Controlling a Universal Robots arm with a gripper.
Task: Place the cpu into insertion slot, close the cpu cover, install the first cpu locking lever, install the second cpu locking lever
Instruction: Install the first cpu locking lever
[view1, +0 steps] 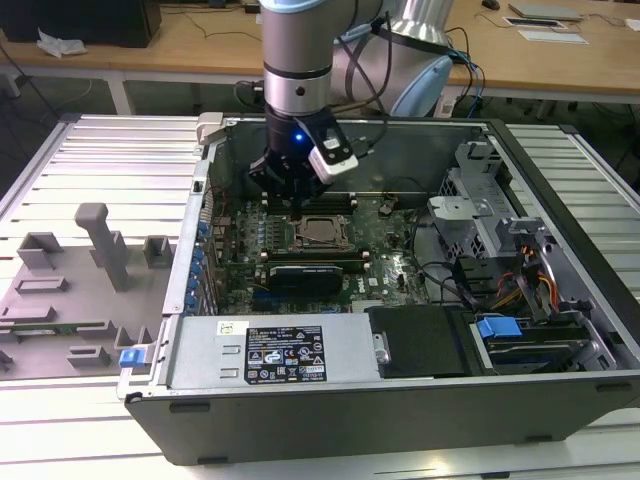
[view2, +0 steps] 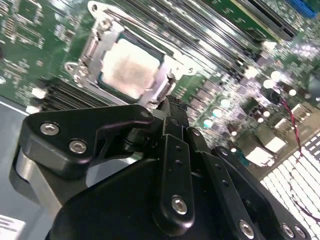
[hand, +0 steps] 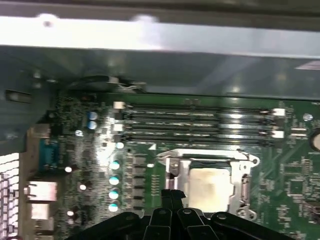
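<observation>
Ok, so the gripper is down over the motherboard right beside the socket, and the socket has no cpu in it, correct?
Not quite. The gripper is down over the motherboard beside the insertion slot, but the slot is not empty. The cpu sits in it, with its dull silver-grey top showing inside the metal rim in both wrist views.

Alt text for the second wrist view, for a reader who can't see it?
A silver cpu lies framed by the metal cover on a green motherboard. The black claw is in the foreground, its tip close to the cover's edge.
</observation>
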